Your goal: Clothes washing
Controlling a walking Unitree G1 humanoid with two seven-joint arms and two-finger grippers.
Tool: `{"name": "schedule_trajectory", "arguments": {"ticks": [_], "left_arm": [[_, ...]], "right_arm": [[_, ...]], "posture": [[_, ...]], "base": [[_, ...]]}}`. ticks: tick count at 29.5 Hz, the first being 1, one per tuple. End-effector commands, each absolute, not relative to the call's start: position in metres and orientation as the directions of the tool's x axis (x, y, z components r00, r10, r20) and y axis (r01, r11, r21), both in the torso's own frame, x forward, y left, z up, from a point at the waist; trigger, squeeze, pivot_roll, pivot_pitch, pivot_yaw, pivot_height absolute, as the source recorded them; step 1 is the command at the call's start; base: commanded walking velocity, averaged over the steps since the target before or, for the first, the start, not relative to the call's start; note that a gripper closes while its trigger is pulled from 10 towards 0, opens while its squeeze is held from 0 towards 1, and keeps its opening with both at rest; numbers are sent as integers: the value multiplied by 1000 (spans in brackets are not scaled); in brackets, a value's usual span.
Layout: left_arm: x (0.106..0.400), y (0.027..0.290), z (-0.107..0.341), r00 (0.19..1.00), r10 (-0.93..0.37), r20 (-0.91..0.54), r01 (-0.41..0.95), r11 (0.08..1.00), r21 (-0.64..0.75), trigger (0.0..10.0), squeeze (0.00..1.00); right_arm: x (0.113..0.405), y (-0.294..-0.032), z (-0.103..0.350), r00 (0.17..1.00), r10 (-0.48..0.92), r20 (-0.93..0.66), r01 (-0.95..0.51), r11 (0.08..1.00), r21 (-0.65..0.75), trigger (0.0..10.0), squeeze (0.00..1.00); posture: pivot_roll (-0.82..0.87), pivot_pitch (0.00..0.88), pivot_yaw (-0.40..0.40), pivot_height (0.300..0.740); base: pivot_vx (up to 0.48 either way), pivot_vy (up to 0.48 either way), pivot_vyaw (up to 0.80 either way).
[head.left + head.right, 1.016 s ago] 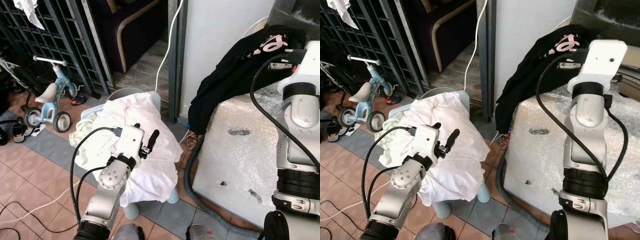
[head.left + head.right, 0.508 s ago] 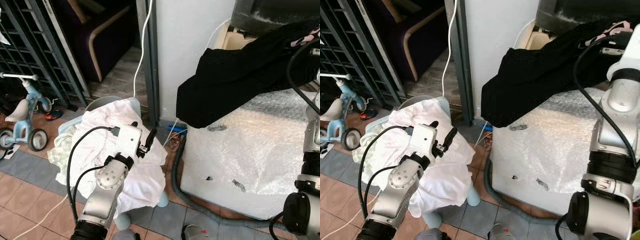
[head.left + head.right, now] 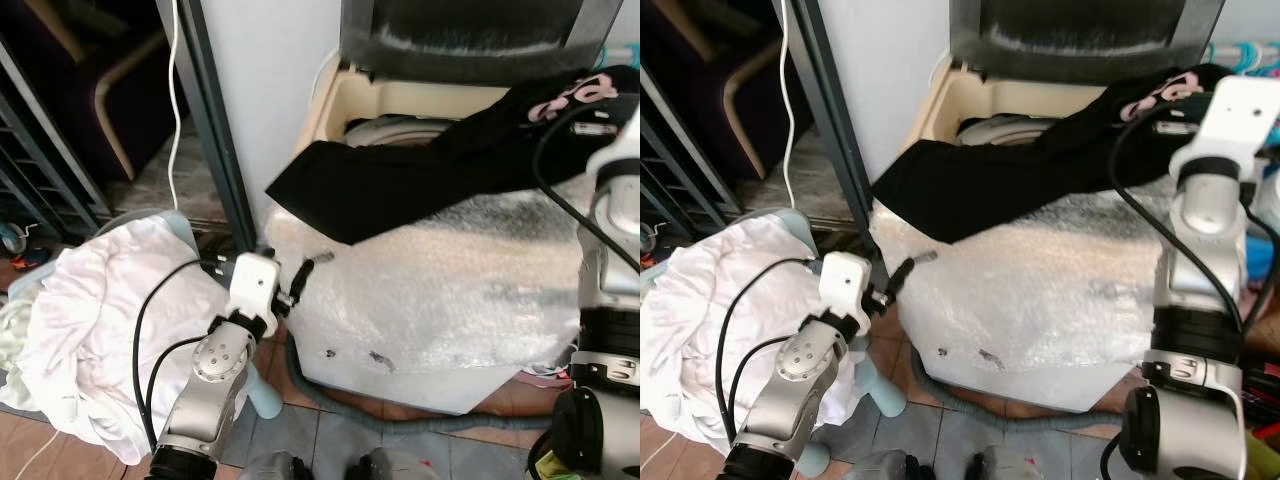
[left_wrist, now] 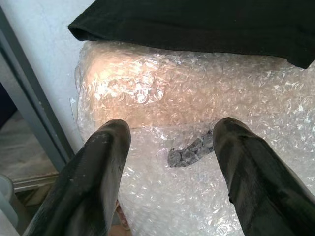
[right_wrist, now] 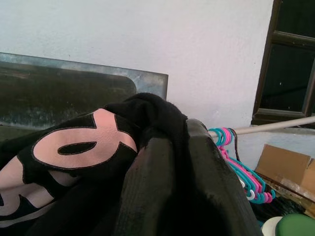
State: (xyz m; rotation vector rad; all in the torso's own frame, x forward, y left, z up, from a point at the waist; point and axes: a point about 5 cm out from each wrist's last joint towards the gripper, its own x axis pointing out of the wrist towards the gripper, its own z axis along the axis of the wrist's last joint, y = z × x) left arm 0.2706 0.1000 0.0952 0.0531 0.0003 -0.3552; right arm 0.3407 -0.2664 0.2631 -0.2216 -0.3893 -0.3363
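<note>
White laundry heaped on a pale blue stool at far left, beside a dark metal post. Left gripper, fingers spread and empty, hovers just before the bubble-wrapped washer. Black garment with pink lettering, unreadable, drapes across the washer's open tub. Right gripper pinches it at the right end. Coloured hangers beyond.

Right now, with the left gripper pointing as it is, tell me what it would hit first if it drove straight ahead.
Most likely the bubble wrap covering the washing machine: the open left gripper points squarely at it, near a dark patch. The black garment lies beyond, draped over the top. Depth is hard to judge.
</note>
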Motion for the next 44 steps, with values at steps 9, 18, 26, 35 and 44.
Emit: {"name": "schedule_trajectory", "arguments": {"ticks": [9,18,26,35,44], "left_arm": [[268,112,99,954,-300,3,299,953,36,10000,0],[259,119,94,963,-269,-12,269,963,13,10000,0],[263,118,96,965,-261,-4,261,965,8,10000,0],[257,123,96,974,-223,-27,223,975,-8,10000,0],[243,142,91,985,-149,-83,151,988,24,10000,0]], "right_arm": [[347,-235,255,918,-53,393,134,974,-182,10000,0],[352,-182,224,941,201,272,-153,970,-186,10000,0],[394,-138,233,916,380,129,-348,912,-219,10000,0],[412,-119,296,861,447,243,-372,879,-299,10000,0],[424,-127,263,917,395,-61,-395,872,-288,10000,898]], "posture": [[-52,43,65,740],[-54,39,70,740],[-26,42,55,740],[3,60,42,740],[46,88,23,740]], "base": [[0,0,0],[315,0,0],[465,0,0],[194,0,0],[0,0,0]]}}
